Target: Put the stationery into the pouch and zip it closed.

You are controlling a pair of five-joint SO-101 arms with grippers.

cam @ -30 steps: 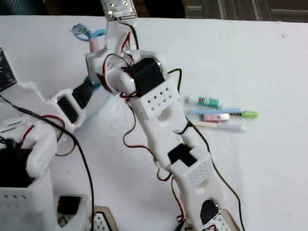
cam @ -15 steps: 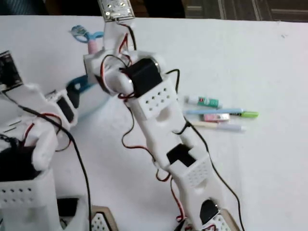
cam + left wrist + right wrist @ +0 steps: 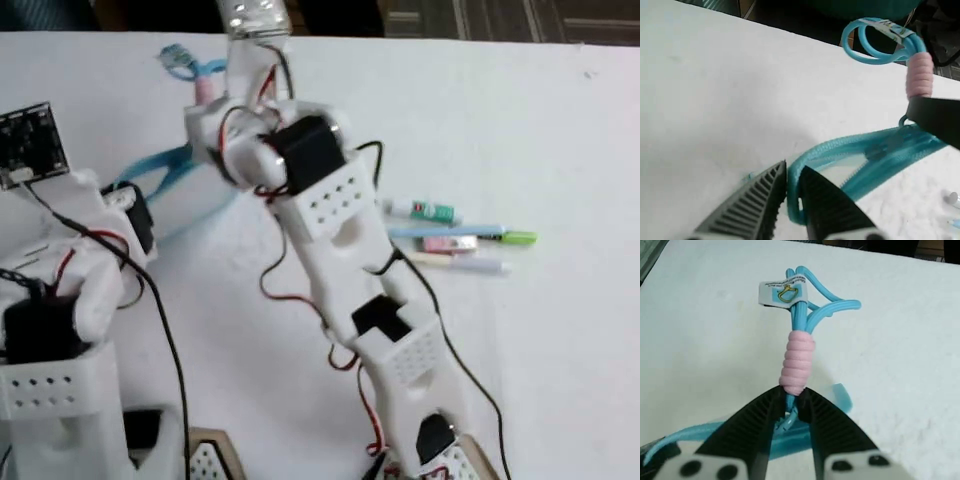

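- The pouch (image 3: 165,172), clear with blue trim, lies in the upper left of the high view, now drawn out longer across the white surface (image 3: 560,130) than a second ago, its blue edges showing where an arm covered them.
- Its pink coiled zip pull (image 3: 797,362) sits at the pouch's far end, near the top edge of the high view, with a blue loop (image 3: 812,307) beyond it; it has barely shifted.
- The right end effector (image 3: 792,391) is clamped narrow on the cord just under the pink coil, anchoring that end.
- The left end effector (image 3: 791,172) is pinched shut on the pouch's blue edge, and its arm has pulled back towards the left of the high view, taking that edge with it.
- The pull between the two arms likely serves to tension the pouch and work the zip open, a step that must come before loading.
- The stationery (image 3: 460,238), pens and small pieces in a row, lies untouched at right centre, well apart from the pouch; filling and closing are both yet to come.
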